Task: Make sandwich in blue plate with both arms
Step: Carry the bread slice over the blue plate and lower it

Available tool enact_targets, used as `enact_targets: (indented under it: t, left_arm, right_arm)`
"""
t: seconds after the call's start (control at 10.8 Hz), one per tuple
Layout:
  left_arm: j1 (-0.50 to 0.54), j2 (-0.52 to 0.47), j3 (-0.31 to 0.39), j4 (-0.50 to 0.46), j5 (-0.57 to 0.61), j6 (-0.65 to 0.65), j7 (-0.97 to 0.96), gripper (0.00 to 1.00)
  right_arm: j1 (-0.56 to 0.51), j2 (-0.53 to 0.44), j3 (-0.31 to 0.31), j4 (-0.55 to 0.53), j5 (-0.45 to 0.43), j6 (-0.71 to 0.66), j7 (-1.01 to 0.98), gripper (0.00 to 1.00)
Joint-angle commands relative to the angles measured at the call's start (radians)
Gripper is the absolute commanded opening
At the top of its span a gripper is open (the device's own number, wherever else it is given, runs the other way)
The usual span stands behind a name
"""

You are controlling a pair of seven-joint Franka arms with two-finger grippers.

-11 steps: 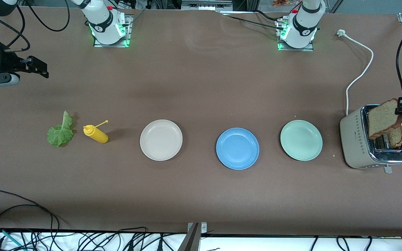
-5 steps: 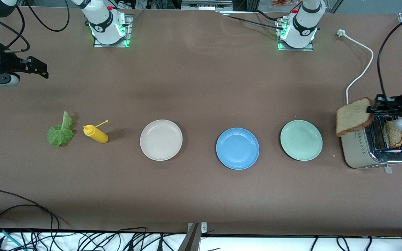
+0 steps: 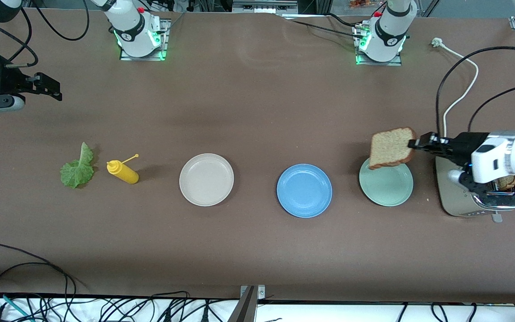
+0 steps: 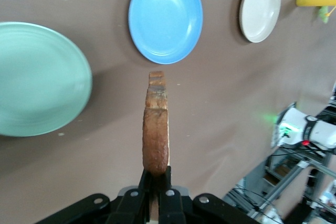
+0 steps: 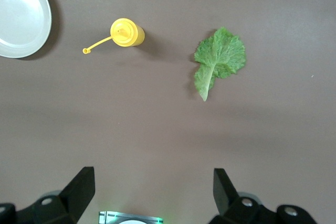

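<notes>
Left tool (image 3: 411, 144) grips bread slice (image 3: 390, 147) over mint plate's (image 3: 387, 190) rim; blue plate (image 3: 304, 190) bare. Right tool (image 5: 152, 184) wide, waiting, above the open worktop.

White arms (image 3: 503, 154), black fingers (image 4: 167, 195)

A: The table (image 3: 257, 112) looks matt, like brown paper or felt. The blue plate (image 3: 304, 190) and mint plate (image 3: 389, 190)?

B: Smooth, faintly glossy. The toaster (image 3: 456, 201) is shiny metal, the bread (image 3: 390, 147) rough and porous, its crust (image 4: 156, 145) dark.

A: The bottle (image 3: 123, 172) is smooth plastic; the lettuce (image 3: 78, 169) is crinkled.
</notes>
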Motion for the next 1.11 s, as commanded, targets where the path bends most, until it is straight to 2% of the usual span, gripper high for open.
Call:
enact_targets:
  t: [0.0, 0.46, 1.02]
  left_arm:
    - [-0.031, 0.045, 0.001, 0.009, -0.177, -0.009, -0.059, 0.00]
    - [-0.082, 0.135, 0.001, 0.001, -0.349, 0.134, -0.110, 0.00]
    - [-0.198, 0.203, 0.001, -0.071, -0.501, 0.492, -0.104, 0.00]
  right_arm:
    - [0.002, 0.008, -0.006, 0.025, 0.013, -0.022, -0.014, 1.00]
    - [0.002, 0.008, -0.006, 0.025, 0.013, -0.022, -0.014, 1.00]
    - [0.002, 0.008, -0.006, 0.025, 0.013, -0.022, -0.014, 1.00]
